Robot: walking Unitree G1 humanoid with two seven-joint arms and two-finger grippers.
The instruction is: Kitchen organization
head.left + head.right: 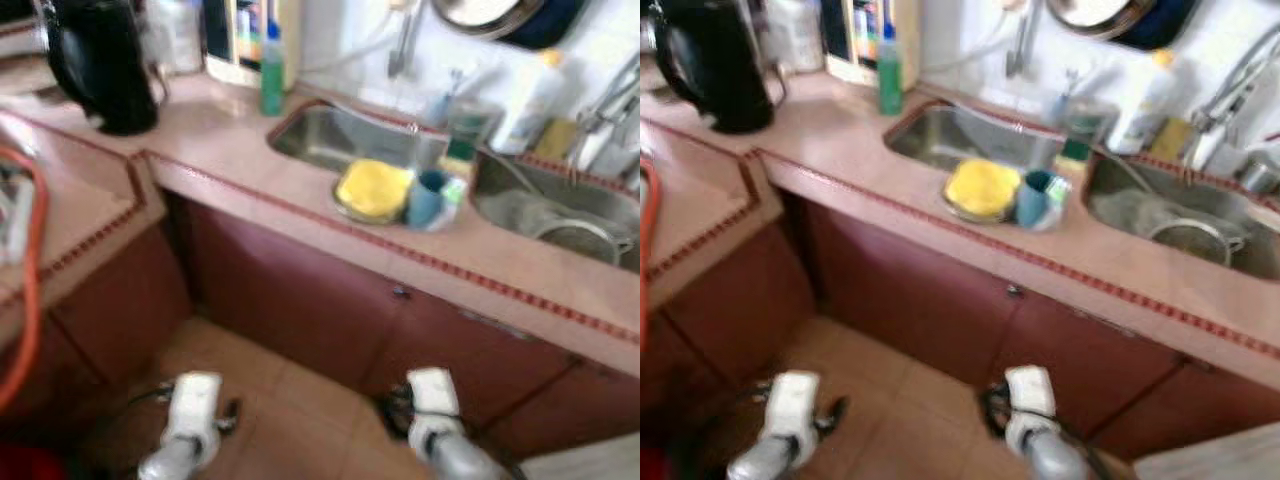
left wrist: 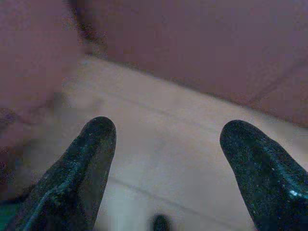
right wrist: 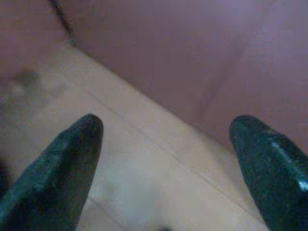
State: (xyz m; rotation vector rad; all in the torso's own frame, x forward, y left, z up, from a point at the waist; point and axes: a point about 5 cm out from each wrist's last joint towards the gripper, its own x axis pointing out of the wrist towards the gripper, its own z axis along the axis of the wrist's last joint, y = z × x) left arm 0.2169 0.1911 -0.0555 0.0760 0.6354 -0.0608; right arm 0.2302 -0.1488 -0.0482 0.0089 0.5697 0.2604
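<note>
A pink tiled counter (image 1: 215, 135) runs across the view with two steel sinks set in it. On the strip between the sinks sits a yellow cloth in a shallow bowl (image 1: 374, 188), with a blue cup (image 1: 427, 198) touching it. A green dish-soap bottle (image 1: 271, 70) stands to the left of the left sink (image 1: 335, 135). Both silver arms hang low before the cabinets, the left arm (image 1: 190, 415) and the right arm (image 1: 432, 405). My left gripper (image 2: 166, 130) and my right gripper (image 3: 168, 125) are open over the floor tiles with nothing between their fingers.
A black kettle (image 1: 100, 65) stands at the counter's far left corner. The right sink (image 1: 560, 205) holds a metal strainer (image 1: 585, 240). A white bottle (image 1: 525, 100) and a tap stand behind it. Red-brown cabinet doors (image 1: 300, 300) face me. An orange hose (image 1: 30, 290) curves at the left.
</note>
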